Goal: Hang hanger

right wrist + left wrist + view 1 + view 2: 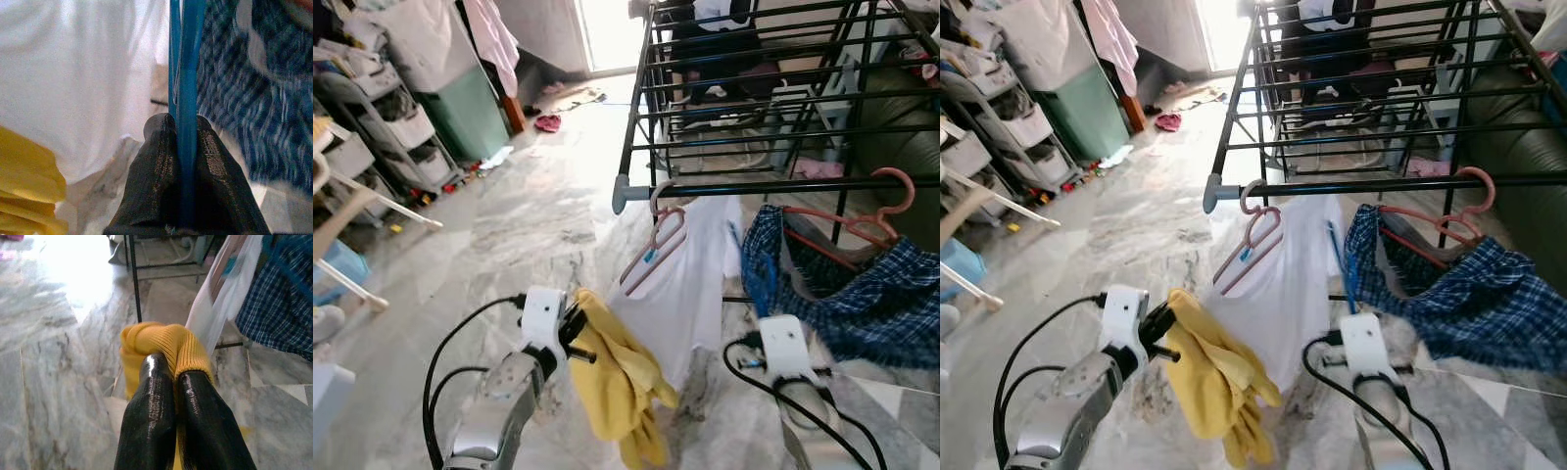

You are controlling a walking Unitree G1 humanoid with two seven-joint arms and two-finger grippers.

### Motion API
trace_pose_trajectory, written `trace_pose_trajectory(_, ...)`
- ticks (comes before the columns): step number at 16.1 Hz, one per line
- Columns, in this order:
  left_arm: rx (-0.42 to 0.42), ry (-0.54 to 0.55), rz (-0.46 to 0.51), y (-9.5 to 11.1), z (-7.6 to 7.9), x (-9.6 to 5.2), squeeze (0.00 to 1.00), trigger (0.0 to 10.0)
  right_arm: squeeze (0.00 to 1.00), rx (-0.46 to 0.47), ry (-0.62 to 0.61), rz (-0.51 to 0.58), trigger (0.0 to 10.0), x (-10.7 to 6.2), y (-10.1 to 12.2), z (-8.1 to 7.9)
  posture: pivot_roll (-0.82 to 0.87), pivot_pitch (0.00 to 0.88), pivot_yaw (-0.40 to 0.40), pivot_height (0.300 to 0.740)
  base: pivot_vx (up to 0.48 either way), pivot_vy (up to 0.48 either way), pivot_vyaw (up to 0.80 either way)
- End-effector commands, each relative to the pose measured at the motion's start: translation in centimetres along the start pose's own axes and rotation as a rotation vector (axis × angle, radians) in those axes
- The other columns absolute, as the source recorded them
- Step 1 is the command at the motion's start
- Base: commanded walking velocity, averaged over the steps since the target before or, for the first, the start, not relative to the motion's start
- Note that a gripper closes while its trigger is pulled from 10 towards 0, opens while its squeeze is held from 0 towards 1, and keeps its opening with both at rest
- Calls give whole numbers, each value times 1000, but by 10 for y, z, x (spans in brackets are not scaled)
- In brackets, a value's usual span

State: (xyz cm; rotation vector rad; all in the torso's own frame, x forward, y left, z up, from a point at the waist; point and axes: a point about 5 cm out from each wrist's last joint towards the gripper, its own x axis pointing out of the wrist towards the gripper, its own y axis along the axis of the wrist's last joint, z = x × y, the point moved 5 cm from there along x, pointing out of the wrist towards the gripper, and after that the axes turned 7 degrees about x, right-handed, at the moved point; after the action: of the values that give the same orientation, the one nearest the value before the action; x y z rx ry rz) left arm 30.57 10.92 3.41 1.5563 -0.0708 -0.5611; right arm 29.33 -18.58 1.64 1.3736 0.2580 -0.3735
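The right gripper [185, 128] is clamped on a slim blue plastic hanger [186, 73], fingers pressed against both sides of its flat bar. This grip holds the hanger upright between a white shirt [690, 284] and a blue checked shirt [871, 294], below the black metal drying rack rail [783, 186], probably so its hook can be lifted onto the rail. The hanger appears thin, rigid and bare; its hook cannot be seen. The left gripper [173, 377] is closed on a yellow knitted garment [617, 377], which hangs low over the marble floor [509, 235], probably to keep the cloth clear. A pink hanger [656, 245] carries the white shirt.
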Motion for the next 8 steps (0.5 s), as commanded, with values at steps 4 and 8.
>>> trace_pose_trajectory(4,-29,186,7,-9,-29,-10,0,10000,0,-48,175,62,10000,8,22,-39,-110,0,57,740,0,0,0)
trace_pose_trajectory(8,-76,282,22,-19,-42,-18,0,10000,0,-133,284,68,10000,18,33,-58,-69,0,-47,740,0,0,0)
